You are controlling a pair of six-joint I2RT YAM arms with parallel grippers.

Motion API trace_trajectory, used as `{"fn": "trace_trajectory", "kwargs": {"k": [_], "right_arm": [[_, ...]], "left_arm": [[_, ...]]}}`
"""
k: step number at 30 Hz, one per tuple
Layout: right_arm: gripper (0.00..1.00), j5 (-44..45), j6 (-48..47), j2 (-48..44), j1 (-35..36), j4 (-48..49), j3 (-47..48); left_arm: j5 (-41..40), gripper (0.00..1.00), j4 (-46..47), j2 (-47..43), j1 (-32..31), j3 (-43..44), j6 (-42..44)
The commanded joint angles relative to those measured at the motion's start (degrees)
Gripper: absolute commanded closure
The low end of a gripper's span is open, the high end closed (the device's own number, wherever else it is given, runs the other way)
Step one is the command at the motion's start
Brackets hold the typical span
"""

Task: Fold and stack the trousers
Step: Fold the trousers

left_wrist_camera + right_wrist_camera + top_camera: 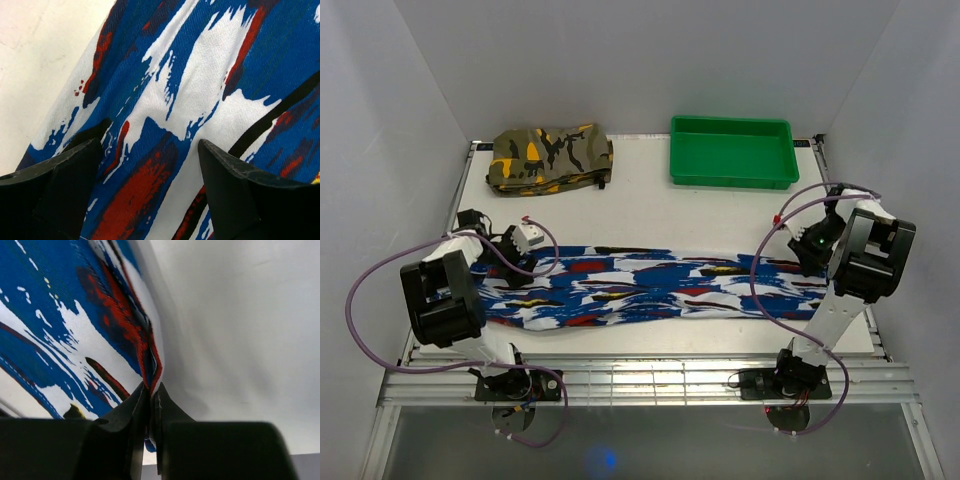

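The trousers (660, 285), in a royal-blue print with white, red and black streaks, lie stretched out left to right across the white table. My left gripper (512, 262) is at their left end. In the left wrist view it (150, 165) is open, its fingers (230, 190) resting on the cloth (210, 65) with fabric between them. My right gripper (807, 252) is at the right end. In the right wrist view it (150, 392) is shut on the edge of the trousers (75, 330), pinching a fold.
A folded olive-brown camouflage garment (548, 157) lies at the back left. A green tray (732, 151) stands at the back right. White walls enclose the table on three sides. Purple cables loop beside both arms.
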Motion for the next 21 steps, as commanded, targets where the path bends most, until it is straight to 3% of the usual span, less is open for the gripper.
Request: {"fn": "trace_trajectory", "kwargs": {"k": [1,2,6,7,10,13,16,21], "right_arm": [[0.82,4.63,-6.15,-7.36,-0.31,1.05,-7.42],[0.77,4.54,-5.89,-8.35,-0.40,2.46,-7.69],[0.36,-0.10,-0.63,-8.18,-0.40,4.06,1.07],[0.34,-1.33,1.47,-7.05,0.04,3.19,6.75],[0.35,-7.92,3.60,-7.12,2.14,-0.33,13.90],[0.47,-13.72,4.31,-8.88,6.88,-4.72,14.28],[0.54,-16.90,5.45,-11.51,13.47,-5.70,10.60],[0.55,-18.75,11.76,-14.85,24.62,2.46,-0.64]], "left_arm": [[-0.41,0.12,-7.86,-2.31,2.16,-1.13,7.31],[0.56,0.12,-8.40,-2.84,2.69,-0.52,7.23],[11.34,0.06,-14.19,-5.74,2.69,5.98,5.22],[12.86,0.06,-16.21,-6.09,2.17,9.39,4.60],[14.54,0.07,-17.45,-5.57,0.50,13.63,0.66],[12.97,0.13,-18.68,-3.29,-3.79,16.27,-1.02],[12.00,0.16,-19.48,-0.39,-7.31,16.54,-1.73],[9.62,0.16,-16.76,4.01,-13.38,15.93,-6.21]]}}
